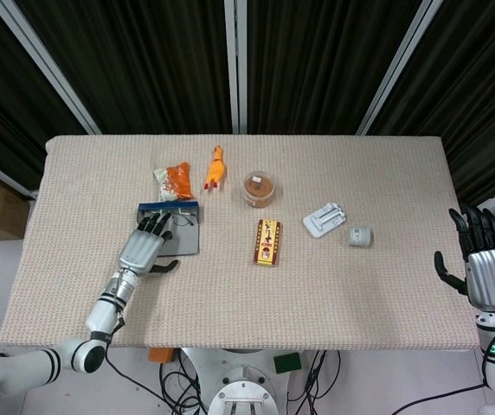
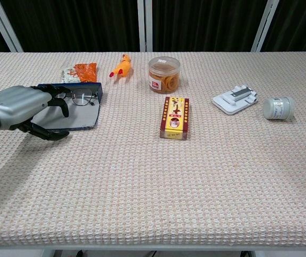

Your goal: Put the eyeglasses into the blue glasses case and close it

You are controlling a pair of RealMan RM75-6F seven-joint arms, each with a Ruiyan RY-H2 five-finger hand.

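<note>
Eyeglasses (image 2: 81, 97) lie inside the open blue case (image 2: 83, 115) at the left of the bench (image 1: 386, 285), resting near its raised far wall; in the head view they show as thin dark rims (image 1: 184, 218) at the upper edge of the case (image 1: 187, 239). Left hand (image 2: 25, 107) lies low over the case's near left part, fingers (image 2: 60, 104) spread and stretched toward the glasses, thumb reaching out over the bench just below the case; it holds nothing, and whether the fingertips touch the rims I cannot tell. From above the same hand (image 1: 144, 248) covers the left half of the case. Right hand (image 1: 486, 268) hangs at the far right edge of the head view, beyond the bench, fingers apart and pointing up, empty. Just above the case sit an orange packet (image 1: 175, 180) and a toy chicken (image 1: 216, 167); further right are a jar (image 2: 164, 74), a yellow box (image 2: 175, 117), a white holder (image 2: 235, 100) and a small grey can (image 2: 277, 107)
</note>
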